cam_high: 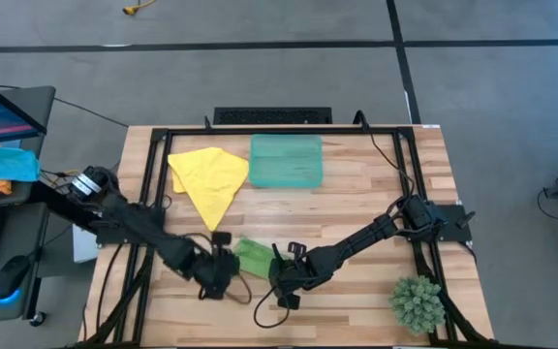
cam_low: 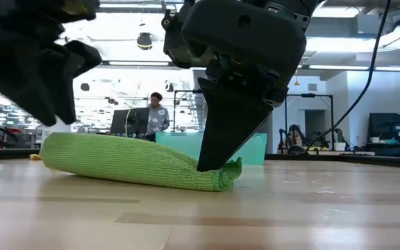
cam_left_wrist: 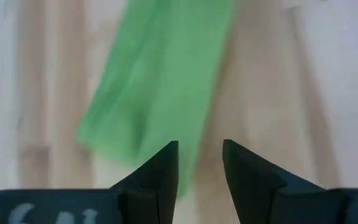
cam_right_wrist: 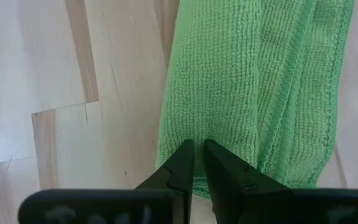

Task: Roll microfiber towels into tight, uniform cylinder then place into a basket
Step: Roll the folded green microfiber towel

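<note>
Desk [cam_high: 356, 208] of pale wood seen from above, with my two dark arms reaching in from either side toward its front edge. My left gripper [cam_high: 219, 274] and my right gripper [cam_high: 284, 281] sit at opposite ends of the lime green towel [cam_high: 254, 256], which lies rolled up near the middle of the front edge. The yellow towel [cam_high: 208, 176] lies crumpled and unrolled near the back left of the desk, well apart from me. Just beside it, toward the back middle, stands the teal basket [cam_high: 286, 160]. A small green plant [cam_high: 418, 301] occupies the front right corner.

From desk height, the green towel [cam_low: 134, 161] is a long low roll lying on the wood. My right gripper [cam_low: 210, 167] comes down from above and presses its tip onto one end of the roll. My left gripper looms large and dark at the other end; from here I cannot tell whether it touches the cloth. A person [cam_low: 157, 114] stands in the room far behind.

From my left wrist, my fingers [cam_left_wrist: 160, 174] stand apart with a clear gap, holding nothing, just at the end of the blurred green towel [cam_left_wrist: 157, 87].

From my right wrist, my fingers [cam_right_wrist: 182, 168] are nearly together, pinching a fold at the end of the green towel [cam_right_wrist: 253, 87], whose hemmed edges run lengthwise along the roll.
</note>
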`<state>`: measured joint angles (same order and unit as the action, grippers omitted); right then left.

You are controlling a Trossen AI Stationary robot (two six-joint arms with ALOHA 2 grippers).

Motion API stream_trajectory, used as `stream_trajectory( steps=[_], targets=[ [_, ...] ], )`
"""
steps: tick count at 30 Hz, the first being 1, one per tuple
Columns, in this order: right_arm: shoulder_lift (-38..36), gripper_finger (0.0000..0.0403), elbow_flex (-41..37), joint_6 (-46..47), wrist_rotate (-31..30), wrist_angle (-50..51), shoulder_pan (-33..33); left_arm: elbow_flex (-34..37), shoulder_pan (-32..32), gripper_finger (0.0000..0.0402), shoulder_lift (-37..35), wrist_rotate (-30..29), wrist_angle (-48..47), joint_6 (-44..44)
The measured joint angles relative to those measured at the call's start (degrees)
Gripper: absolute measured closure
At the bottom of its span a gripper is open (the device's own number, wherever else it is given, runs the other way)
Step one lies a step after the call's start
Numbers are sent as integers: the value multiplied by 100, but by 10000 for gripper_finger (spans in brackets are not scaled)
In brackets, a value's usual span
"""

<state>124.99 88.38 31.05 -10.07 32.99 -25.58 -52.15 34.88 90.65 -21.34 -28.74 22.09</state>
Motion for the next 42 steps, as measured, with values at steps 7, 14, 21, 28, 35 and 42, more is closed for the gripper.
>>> stream_trajectory(
  steps=[7,14,21,28,35,42],
  targets=[
    [0,338,0,0,16,-23,24,192,76,284,289,-539,1013,-459],
    [0,338,0,1,48,-30,23,186,-258,284,745,-136,1041,-515],
    [0,338,0,2,83,-42,12,157,-516,284,1037,153,977,-43],
    [0,336,-2,2,68,-59,-39,159,-584,284,1043,668,917,847],
    [2,297,-2,2,86,-82,-45,157,-573,284,1040,988,899,1891],
    [4,229,0,-4,140,-61,-55,152,-573,284,1032,1533,939,2466]
  ],
)
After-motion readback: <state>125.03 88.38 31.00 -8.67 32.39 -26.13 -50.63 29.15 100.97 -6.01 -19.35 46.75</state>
